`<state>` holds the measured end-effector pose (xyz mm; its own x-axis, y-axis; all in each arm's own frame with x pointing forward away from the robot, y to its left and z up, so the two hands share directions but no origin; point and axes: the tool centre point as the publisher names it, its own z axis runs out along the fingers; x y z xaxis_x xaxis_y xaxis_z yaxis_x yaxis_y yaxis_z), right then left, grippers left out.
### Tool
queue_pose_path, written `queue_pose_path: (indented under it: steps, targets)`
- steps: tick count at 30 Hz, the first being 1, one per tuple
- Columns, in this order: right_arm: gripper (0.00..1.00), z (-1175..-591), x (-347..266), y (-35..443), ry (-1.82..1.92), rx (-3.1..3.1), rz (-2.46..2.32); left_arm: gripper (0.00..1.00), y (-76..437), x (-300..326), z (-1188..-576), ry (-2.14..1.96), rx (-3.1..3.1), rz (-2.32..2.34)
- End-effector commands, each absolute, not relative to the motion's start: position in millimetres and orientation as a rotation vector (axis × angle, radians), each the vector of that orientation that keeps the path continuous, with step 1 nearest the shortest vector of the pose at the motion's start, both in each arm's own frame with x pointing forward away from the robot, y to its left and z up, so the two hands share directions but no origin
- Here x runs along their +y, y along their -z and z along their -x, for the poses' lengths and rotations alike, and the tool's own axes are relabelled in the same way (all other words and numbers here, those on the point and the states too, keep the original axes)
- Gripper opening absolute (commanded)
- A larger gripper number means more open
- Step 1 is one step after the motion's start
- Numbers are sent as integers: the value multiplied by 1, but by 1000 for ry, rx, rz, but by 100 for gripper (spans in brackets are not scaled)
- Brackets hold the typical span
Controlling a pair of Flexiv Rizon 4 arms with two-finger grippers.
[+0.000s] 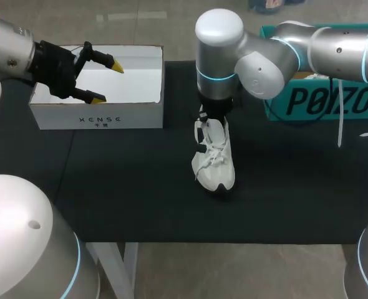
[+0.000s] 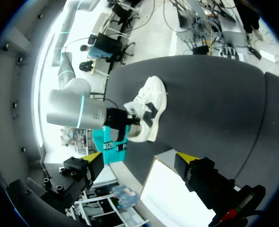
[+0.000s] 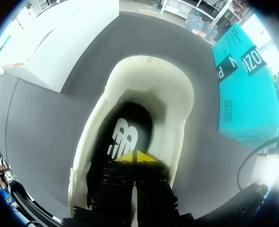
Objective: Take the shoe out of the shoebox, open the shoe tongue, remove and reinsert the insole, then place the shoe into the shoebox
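A white shoe [image 1: 214,161] stands upright on the black table mat, toe toward the front edge. My right arm [image 1: 220,56] hangs straight over its heel end. In the right wrist view my right gripper [image 3: 136,157] is shut, its yellow tips pressed together inside the shoe's [image 3: 144,80] opening, just over the black insole [image 3: 125,135]; nothing shows between the tips. My left gripper [image 1: 108,81] stands open and empty above the open white shoebox [image 1: 96,116] at the back left. Ahead of the left gripper [image 2: 139,158], the shoe [image 2: 151,101] shows with my right arm [image 2: 75,113] on it.
A teal box [image 1: 324,96] stands at the back right, close behind my right arm, also seen beside the shoe as the teal box [image 3: 246,90]. The white shoebox [image 3: 59,42] lies on the shoe's other side. Black mat [image 1: 140,187] spreads in front of the shoe.
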<state>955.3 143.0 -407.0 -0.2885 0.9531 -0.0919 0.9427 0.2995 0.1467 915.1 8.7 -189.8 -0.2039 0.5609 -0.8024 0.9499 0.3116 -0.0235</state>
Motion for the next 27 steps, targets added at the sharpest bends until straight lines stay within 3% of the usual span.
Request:
queue_pose_path:
  steps: [1, 14, 27]
  targets:
    - [0, -963, 150, 419, -72, 2414, -1762, 100, 189, 9, -915, 699, 1878, -1344]
    - [0, -958, 145, 364, 0, 2380, -1784, 100, 189, 9, -915, 699, 1878, -1344]
    - [0, -953, 144, 356, -3, 2354, -1859, 100, 189, 9, -915, 699, 1878, -1344]
